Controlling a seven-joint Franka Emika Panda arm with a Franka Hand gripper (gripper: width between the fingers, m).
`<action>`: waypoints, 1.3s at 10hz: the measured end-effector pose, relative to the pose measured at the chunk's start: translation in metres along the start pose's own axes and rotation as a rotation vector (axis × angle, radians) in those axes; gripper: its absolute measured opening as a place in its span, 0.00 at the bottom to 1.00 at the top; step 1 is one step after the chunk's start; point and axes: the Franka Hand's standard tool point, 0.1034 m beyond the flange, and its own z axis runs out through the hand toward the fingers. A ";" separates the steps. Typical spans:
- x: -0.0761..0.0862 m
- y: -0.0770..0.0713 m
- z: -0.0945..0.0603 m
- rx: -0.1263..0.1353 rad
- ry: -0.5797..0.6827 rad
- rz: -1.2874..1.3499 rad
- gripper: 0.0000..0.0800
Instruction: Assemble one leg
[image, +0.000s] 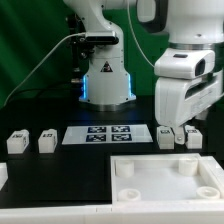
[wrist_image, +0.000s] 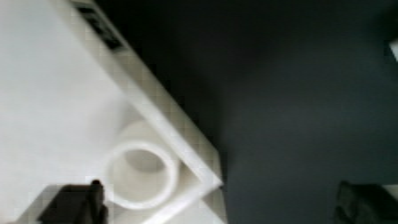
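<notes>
Several small white legs with black-and-white tags stand on the dark table in the exterior view: two at the left (image: 16, 142) (image: 46, 142) and two at the right (image: 166, 137) (image: 192, 137). My gripper (image: 180, 127) hangs at the right, just above the two right legs and the far edge of the large white tray (image: 165, 178). In the wrist view my gripper (wrist_image: 221, 206) is open and empty, with its dark fingertips (wrist_image: 71, 204) wide apart. Between them lies a tray corner with a round hole (wrist_image: 143, 170). No leg shows in the wrist view.
The marker board (image: 105, 134) lies flat at the middle of the table, between the two pairs of legs. The robot base (image: 106, 80) stands behind it. Cables run at the back left.
</notes>
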 end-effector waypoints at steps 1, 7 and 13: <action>0.003 -0.010 0.002 0.012 0.001 0.140 0.81; -0.012 -0.023 0.019 0.046 -0.057 0.362 0.81; -0.023 -0.057 0.018 0.203 -0.649 0.473 0.81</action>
